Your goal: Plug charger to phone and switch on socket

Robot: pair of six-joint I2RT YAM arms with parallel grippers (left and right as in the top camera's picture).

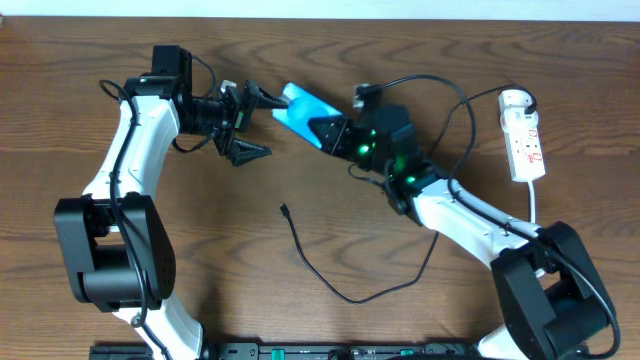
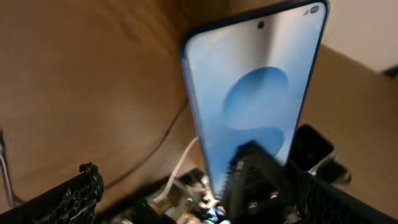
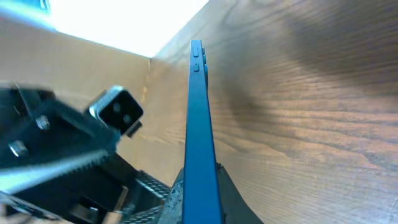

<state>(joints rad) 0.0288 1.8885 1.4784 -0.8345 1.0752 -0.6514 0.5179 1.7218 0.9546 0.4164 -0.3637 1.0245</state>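
Phone (image 1: pixel 298 105) clamped in my right gripper (image 1: pixel 323 130), left gripper (image 1: pixel 266 125) spread wide (charger (image 1: pixel 287 214) unplugged, socket (image 1: pixel 525 140) untouched).

The charger (image 1: pixel 297 235) lies before the phone (image 1: pixel 300 108); socket (image 1: pixel 524 140) right.

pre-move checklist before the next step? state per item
1. Phone clamped in the right gripper: ok.
2. Left gripper open and empty: ok.
3. Charger tip lying free on the table, apart from both arms: ok.
4. Charger plugged into the phone: not ok.
5. Phone's port end exposed for insertion: cannot tell, gripper parts hide the lower end in the left wrist view.
6. Socket switched on: cannot tell, switches too small to read.
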